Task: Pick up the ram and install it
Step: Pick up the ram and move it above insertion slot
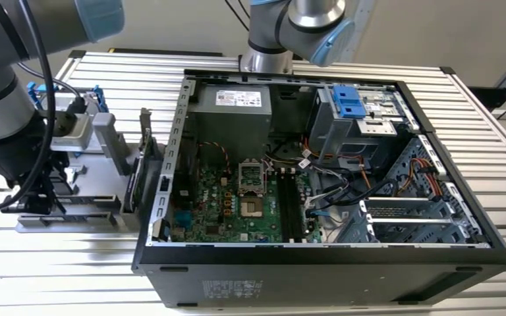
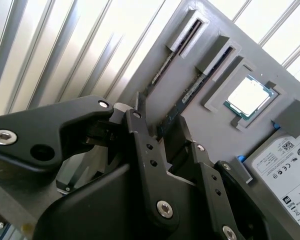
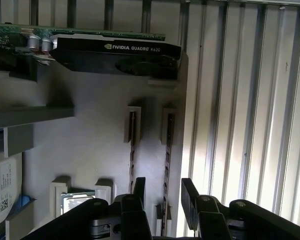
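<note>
Ram (image 3: 169, 145) stands on its long edge in a slot of a gray holder tray (image 3: 90, 140), seen end-on as a thin dark strip in both wrist views. The gripper (image 3: 163, 182) is open: its two black fingers (image 3: 189, 195) sit one on each side of the ram with a gap showing on both sides, so nothing is clamped. In the second wrist view the ram (image 2: 192, 92) runs diagonally down into the gap between the parted jaws of the gripper (image 2: 160, 125).

A second stick (image 3: 132, 145) stands in the neighbouring slot, just beside the ram and outside the fingers (it runs parallel to it). The tray also holds a processor chip (image 2: 250, 97), a hard drive (image 2: 285, 175) and an upright graphics card (image 3: 115, 52).

In the exterior view the arm (image 1: 7, 99) hangs over the tray (image 1: 68, 220) at the exterior view's left, beside an open computer case (image 1: 323, 253) lying on a slatted metal table (image 1: 60, 276), its green motherboard (image 1: 226, 197) exposed.
</note>
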`<action>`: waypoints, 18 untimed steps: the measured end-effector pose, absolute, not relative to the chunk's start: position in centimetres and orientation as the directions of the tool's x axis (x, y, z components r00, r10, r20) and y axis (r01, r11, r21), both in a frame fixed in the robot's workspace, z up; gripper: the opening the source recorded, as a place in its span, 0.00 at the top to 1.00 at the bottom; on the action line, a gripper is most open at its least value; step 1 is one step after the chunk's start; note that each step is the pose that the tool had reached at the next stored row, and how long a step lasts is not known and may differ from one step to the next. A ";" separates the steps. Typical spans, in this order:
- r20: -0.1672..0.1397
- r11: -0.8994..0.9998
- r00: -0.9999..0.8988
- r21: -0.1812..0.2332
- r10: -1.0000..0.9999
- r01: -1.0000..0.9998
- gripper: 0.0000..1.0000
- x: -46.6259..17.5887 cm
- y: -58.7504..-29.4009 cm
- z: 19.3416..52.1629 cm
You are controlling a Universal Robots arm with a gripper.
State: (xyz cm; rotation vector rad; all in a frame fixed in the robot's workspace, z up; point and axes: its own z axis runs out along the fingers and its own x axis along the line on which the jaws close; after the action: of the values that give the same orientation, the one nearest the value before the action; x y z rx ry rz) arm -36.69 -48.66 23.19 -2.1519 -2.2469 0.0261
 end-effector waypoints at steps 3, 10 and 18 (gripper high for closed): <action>0.010 0.043 -0.043 -0.033 0.999 0.999 0.00 -36.7 -48.7 23.0; 0.010 0.043 -0.043 -0.033 0.999 0.999 0.00 -36.7 -48.7 22.6; 0.010 0.043 -0.043 -0.034 0.999 0.998 0.00 -36.7 -48.7 22.4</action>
State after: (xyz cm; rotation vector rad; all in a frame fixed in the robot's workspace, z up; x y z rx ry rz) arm -36.70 -48.74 22.43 -2.1517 -2.2467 0.0266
